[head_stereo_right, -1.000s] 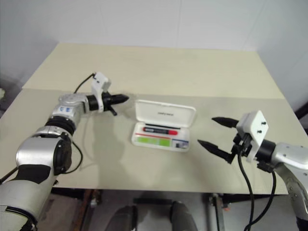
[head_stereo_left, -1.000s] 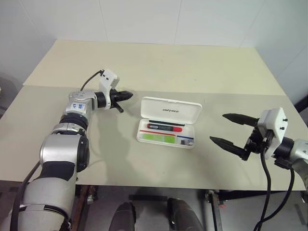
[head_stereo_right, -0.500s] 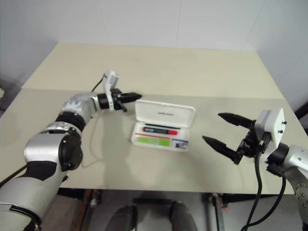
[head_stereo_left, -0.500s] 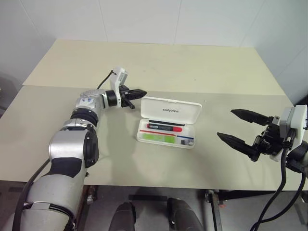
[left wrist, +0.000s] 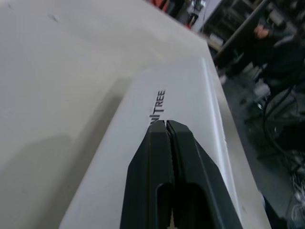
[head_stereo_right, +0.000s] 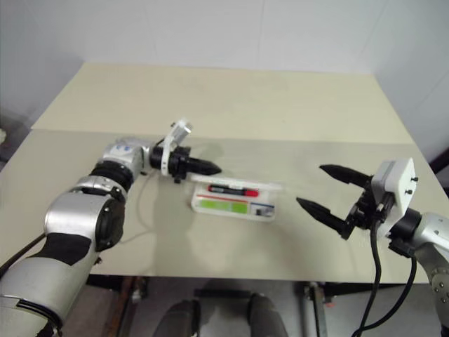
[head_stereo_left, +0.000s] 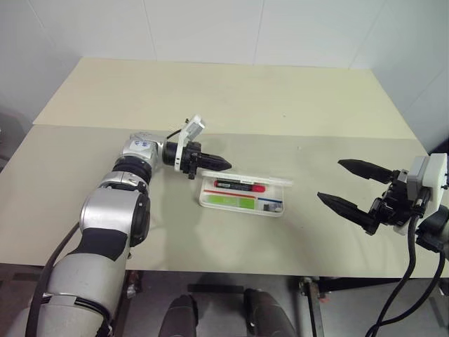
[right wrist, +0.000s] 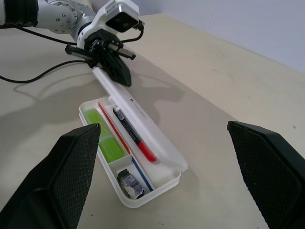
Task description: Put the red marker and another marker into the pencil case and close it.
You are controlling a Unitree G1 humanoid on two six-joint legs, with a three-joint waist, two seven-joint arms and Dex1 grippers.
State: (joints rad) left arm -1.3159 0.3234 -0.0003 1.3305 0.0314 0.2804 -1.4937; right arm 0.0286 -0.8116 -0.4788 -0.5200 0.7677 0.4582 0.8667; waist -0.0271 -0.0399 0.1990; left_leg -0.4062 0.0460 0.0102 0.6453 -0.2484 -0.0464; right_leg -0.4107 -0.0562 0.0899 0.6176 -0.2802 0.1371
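Pencil case sits centre frame, both markers inside, lid half lowered. My left gripper, fingers together and empty, presses the lid; I push down evenly until it latches. Right gripper gapes empty.

The left arm reaches across toward three o'clock. The left gripper has its two black fingers pressed tight together. The right arm sits low at four o'clock. The right gripper points toward nine o'clock with its fingers spread wide, holding nothing.
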